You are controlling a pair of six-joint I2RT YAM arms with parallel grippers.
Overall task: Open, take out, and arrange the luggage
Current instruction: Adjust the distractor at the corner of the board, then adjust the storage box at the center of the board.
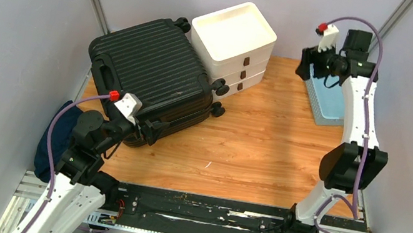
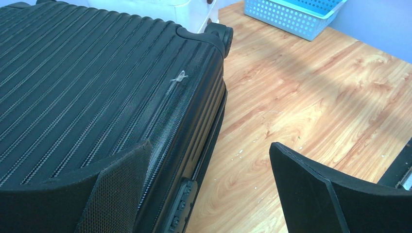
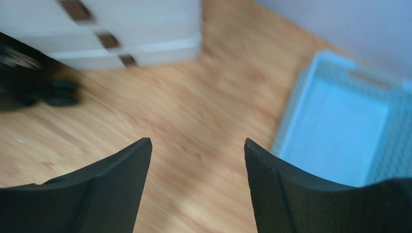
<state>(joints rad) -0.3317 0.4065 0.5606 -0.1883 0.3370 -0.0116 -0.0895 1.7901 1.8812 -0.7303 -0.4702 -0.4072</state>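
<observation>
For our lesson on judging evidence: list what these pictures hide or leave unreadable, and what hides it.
- Inside of the luggage: every view, its closed shell hides it.
- Light-blue basket: top view, the right arm covers most of it.
- White drawer unit: right wrist view, blurred, cut by the top edge.
- Lock on the luggage: left wrist view, too small, cut by the bottom edge.

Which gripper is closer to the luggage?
Left. The left gripper sits open at the near corner of the luggage; the right gripper is far off, by the blue basket.

White drawer unit (image 1: 234, 59), light-blue basket (image 1: 326, 106)
</observation>
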